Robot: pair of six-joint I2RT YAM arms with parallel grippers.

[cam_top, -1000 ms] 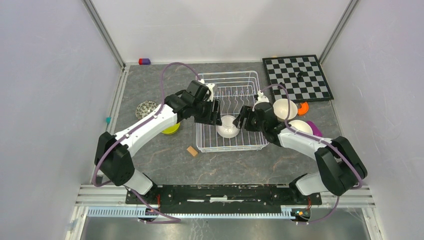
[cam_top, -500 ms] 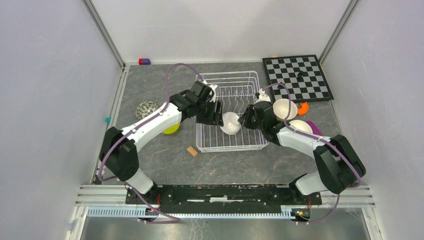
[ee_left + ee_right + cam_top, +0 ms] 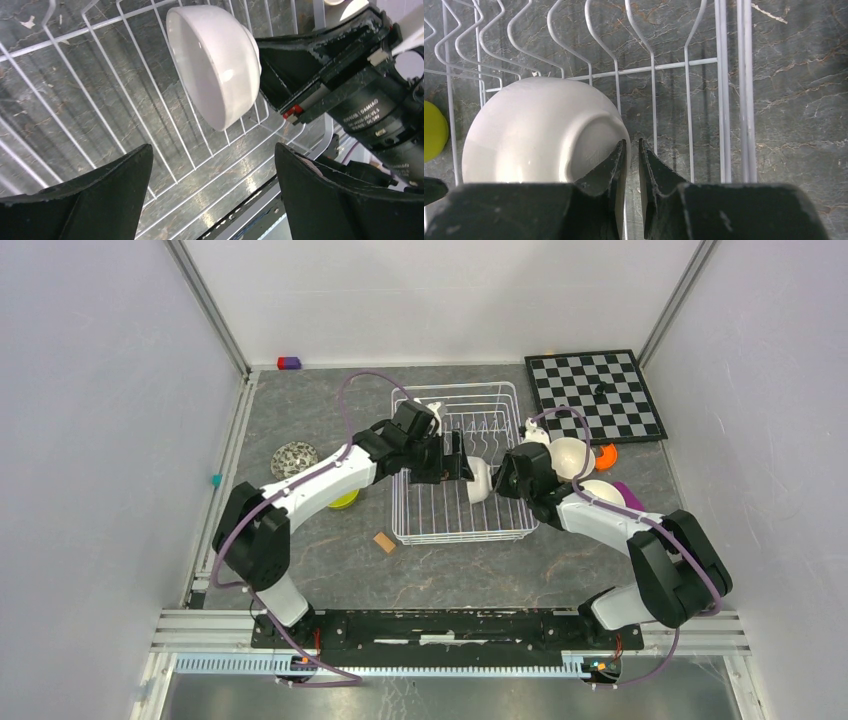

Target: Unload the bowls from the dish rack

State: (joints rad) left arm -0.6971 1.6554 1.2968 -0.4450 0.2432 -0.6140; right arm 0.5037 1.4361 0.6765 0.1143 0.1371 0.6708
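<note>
Clearly, the right gripper (image 3: 631, 150) is nearly closed at the foot of one white bowl (image 3: 215, 65), which stands tipped on its side, on the wire floor of the dish rack (image 3: 480, 390) — the bowl's foot faces the right wrist camera. The left gripper (image 3: 212, 155) hovers just beside the bowl's hollow side, fingers spread wide and touching nothing. Outside the rack, a lime-green bowl (image 3: 345, 499) sits on the table at the left — partly hidden under the left arm.

A bowl (image 3: 481, 480) rests in the dish rack (image 3: 460, 537) between left hand (image 3: 458, 462) and right hand (image 3: 497, 485).
</note>
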